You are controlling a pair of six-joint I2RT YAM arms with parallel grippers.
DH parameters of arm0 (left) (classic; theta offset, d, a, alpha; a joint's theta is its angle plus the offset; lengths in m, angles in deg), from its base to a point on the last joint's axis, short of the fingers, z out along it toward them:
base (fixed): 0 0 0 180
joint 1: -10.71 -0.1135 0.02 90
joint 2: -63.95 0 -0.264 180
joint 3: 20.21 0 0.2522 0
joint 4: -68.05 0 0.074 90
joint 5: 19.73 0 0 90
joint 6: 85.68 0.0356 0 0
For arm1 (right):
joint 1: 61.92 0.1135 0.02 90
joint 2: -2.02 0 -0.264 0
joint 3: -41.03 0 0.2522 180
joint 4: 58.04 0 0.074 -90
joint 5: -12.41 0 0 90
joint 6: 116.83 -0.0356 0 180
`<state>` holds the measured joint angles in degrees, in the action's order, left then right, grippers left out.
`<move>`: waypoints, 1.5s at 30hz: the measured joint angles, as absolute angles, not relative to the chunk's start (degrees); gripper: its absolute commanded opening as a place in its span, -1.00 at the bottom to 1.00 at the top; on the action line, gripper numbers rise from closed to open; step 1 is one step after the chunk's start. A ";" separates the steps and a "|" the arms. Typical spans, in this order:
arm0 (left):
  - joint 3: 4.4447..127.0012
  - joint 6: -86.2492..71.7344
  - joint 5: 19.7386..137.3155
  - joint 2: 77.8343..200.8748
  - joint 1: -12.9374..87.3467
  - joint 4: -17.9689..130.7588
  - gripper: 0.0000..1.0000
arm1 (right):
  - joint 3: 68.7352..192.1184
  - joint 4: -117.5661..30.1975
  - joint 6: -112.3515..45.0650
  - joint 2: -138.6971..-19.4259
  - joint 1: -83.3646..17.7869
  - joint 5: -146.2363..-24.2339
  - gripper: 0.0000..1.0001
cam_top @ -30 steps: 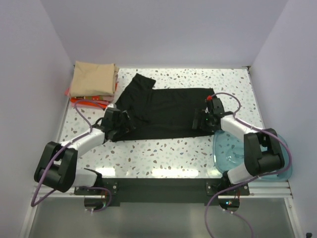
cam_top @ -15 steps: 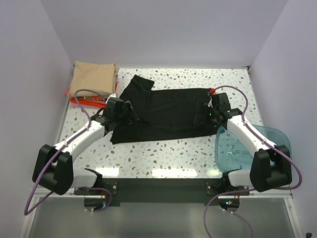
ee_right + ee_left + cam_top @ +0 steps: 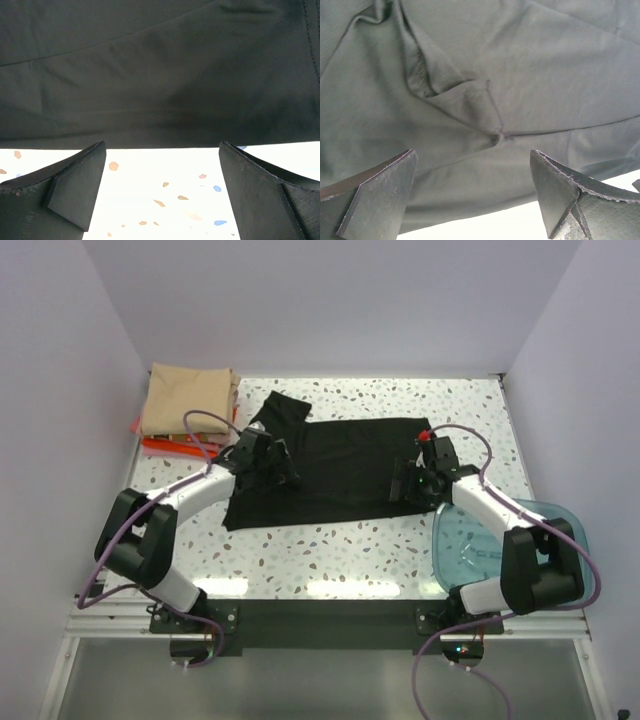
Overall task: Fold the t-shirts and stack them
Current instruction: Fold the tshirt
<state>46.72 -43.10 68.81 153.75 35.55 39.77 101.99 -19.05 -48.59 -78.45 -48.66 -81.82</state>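
Just now left claw point(image 3: 272, 462) shifted up black shirt point(image 3: 345, 468) toward sleeve point(image 3: 283, 408); right claw point(image 3: 408, 480) at shirt's right edge. Both spread, empty; fold pending.

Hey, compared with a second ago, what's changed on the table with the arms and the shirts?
The left gripper slid rightward and away from its base, further onto the black t-shirt. The right gripper barely moved from the shirt's right edge. Both jaws stayed open; nothing was gripped or released. The black shirt, the folded tan t-shirt on the red-orange t-shirt and the teal bowl stayed put.
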 measured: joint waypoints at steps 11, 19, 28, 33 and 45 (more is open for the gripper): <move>51.81 -42.81 68.22 160.98 35.87 42.08 1.00 | 100.94 -23.07 -47.32 -78.40 -48.70 -83.53 0.97; 52.95 -42.57 67.94 163.82 35.87 42.46 1.00 | 102.45 -31.53 -46.73 -79.80 -48.75 -85.82 0.97; 57.85 -42.40 68.16 168.02 35.90 43.75 1.00 | 102.45 -33.65 -45.90 -77.73 -48.75 -85.65 0.97; 64.51 -42.40 68.64 174.12 35.92 44.73 1.00 | 103.68 -32.92 -45.83 -74.27 -48.77 -84.05 0.97; 77.98 -39.18 68.00 178.16 35.92 43.24 1.00 | 105.01 -29.78 -45.48 -72.70 -48.81 -80.84 0.97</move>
